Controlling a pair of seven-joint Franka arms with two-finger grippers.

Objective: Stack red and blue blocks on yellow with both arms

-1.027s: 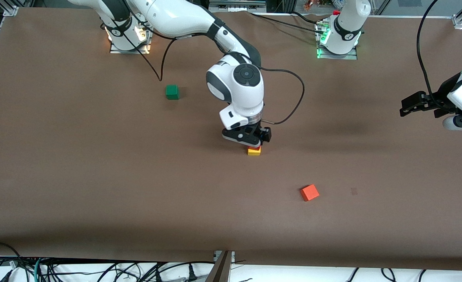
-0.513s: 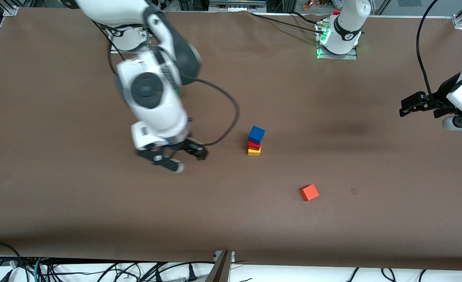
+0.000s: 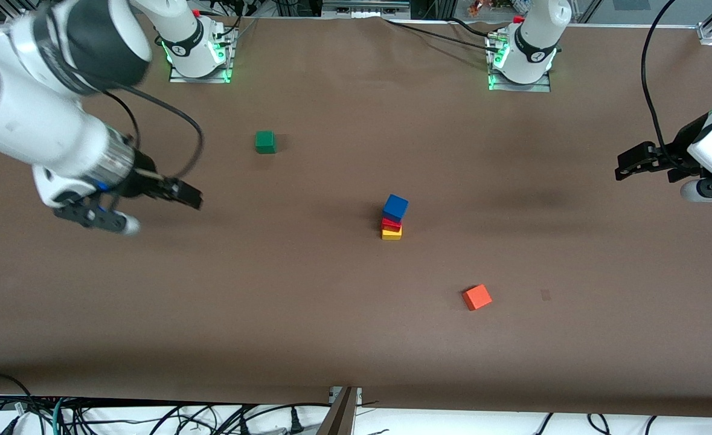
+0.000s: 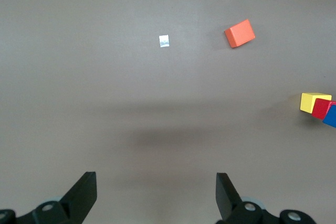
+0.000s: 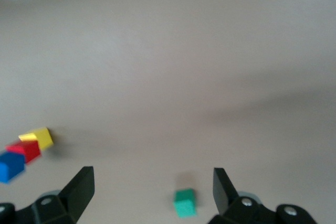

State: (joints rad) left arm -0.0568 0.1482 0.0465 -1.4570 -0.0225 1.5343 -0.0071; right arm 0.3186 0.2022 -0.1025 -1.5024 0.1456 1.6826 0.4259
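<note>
At the middle of the brown table (image 3: 331, 314) stood a three-cube stack: the small matte yellow cube (image 3: 391, 234) sat on the table surface, the deep red matte cube (image 3: 391, 224) rested on it, and the bright blue matte cube (image 3: 395, 207) sat on top, turned slightly out of line with the two below. The right gripper (image 3: 150, 205) hung above bare table toward the right arm's end, well apart from the stack, with its two black fingers (image 5: 79, 187) spread wide and nothing between them; in the right wrist view the stack appeared off to the side of one finger, and the small green matte cube (image 5: 185, 203) lay between the two fingertips but well below them, on the table. The left gripper (image 3: 630, 164) hung above the left arm's end of the table, its fingers (image 4: 84, 192) likewise spread apart and empty; in the left wrist view the stack lay outside the span of the fingers, and the lighter orange matte cube (image 4: 240, 33) lay ahead of the fingertips, near a small pale mark (image 4: 164, 41) on the table
</note>
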